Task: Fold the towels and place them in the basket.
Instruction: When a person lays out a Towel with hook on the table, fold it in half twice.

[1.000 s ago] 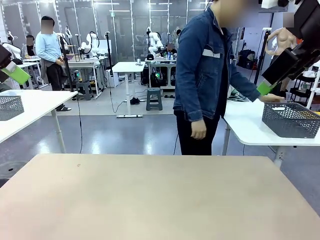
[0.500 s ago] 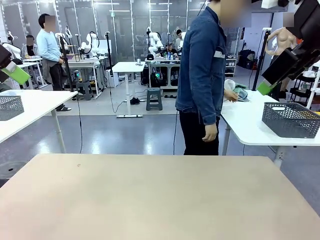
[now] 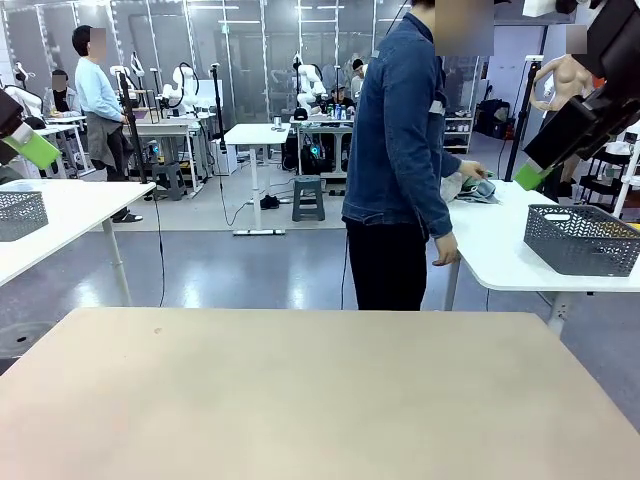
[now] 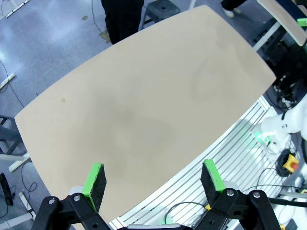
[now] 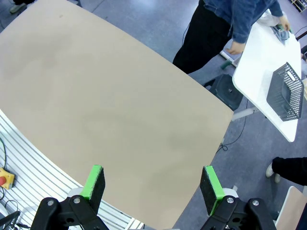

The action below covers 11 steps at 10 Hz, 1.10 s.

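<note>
The rectangular beige table (image 3: 300,400) carries nothing to fold yet. The left gripper (image 4: 153,177) and the right gripper (image 5: 152,182) hang high above it, each with its green-padded fingers spread wide and grasping nothing.

The small terry towels (image 3: 483,192) appear to lie in a bundle near the far edge of the white side table (image 3: 500,255), under the hand of a person in a denim jacket (image 3: 400,130). The dark grey lattice plastic basket (image 3: 580,238) stands on the same side table, just inside its near edge.

The step in hand is probably delivery of the towels. Recommended procedure:
- Leave the beige table unobstructed.
- Descend only once a towel lies flat.
- Grasp two adjacent corners, one per gripper, so the fold stays square.
</note>
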Each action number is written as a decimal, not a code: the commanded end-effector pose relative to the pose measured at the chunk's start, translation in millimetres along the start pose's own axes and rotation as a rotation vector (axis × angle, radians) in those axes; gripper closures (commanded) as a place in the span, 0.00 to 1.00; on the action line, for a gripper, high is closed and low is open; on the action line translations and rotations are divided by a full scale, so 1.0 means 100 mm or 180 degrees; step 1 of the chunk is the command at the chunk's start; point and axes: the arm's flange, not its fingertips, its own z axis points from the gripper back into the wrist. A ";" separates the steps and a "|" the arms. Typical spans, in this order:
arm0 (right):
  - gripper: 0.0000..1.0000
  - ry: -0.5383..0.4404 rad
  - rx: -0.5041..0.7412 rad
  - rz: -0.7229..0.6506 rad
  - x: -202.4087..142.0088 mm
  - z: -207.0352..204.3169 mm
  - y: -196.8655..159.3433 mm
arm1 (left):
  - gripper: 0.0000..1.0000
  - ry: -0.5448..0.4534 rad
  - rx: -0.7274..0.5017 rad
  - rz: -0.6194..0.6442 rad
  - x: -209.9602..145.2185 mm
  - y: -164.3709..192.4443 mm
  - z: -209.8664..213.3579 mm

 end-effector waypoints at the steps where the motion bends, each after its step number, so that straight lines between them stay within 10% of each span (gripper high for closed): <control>1: 0.00 -0.0021 -0.0005 -0.0011 -0.01 0.01 -0.01 | 0.00 -0.0013 -0.0021 -0.0037 -0.01 -0.01 0.02; 11: 0.00 -0.0021 -0.0005 -0.0011 -0.01 0.01 -0.01 | 0.00 -0.0013 -0.0021 -0.0037 -0.01 -0.01 0.02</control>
